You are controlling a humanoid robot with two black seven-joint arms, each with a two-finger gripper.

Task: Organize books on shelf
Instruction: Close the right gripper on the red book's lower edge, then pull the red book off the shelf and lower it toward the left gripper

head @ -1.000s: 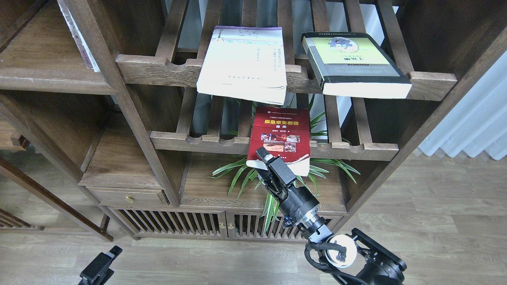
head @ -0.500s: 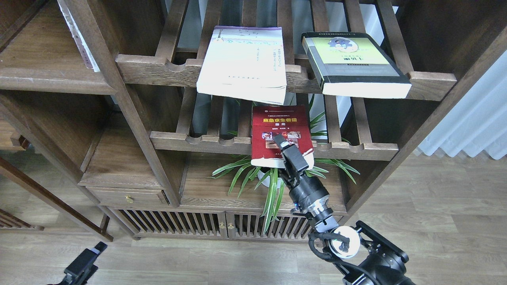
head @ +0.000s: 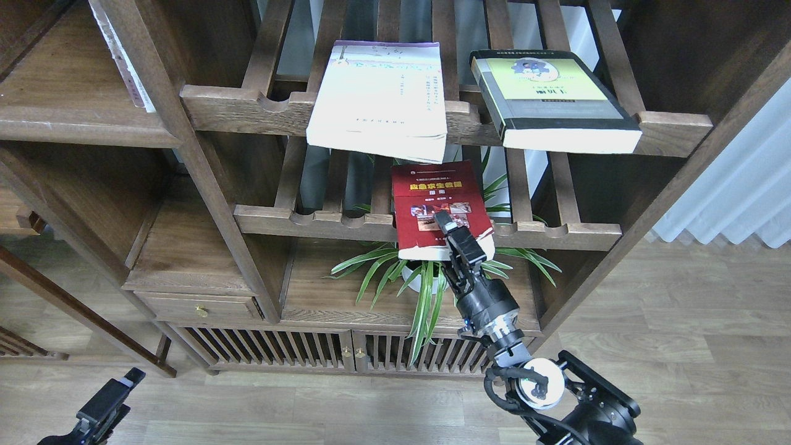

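Observation:
The red paperback (head: pixel 432 191) lies on the lower slatted rack (head: pixel 309 222), its front end hanging over the rail. My right gripper (head: pixel 456 233) reaches up from below right and is shut on the book's front right corner, one finger (head: pixel 446 224) lying on the cover. The thin white book (head: pixel 380 93) and the thick black-and-yellow-green book (head: pixel 550 99) lie flat on the upper slatted rack (head: pixel 247 108), both overhanging its front. The solid plank shelf (head: pixel 68 120) is at the upper left. My left gripper (head: pixel 114 389) hangs low at the bottom left, far from the books.
A potted spider plant (head: pixel 426 278) stands on the cabinet top right under the red book and beside my right wrist. A thin pale book (head: pixel 123 59) leans at the right end of the plank shelf. Uprights (head: pixel 204 173) separate the bays. A white curtain (head: pixel 735 185) hangs at right.
My right gripper has moved up and right onto the red book's front corner and closed on it; the book has shifted slightly up and back. My left gripper has moved left and risen slightly.

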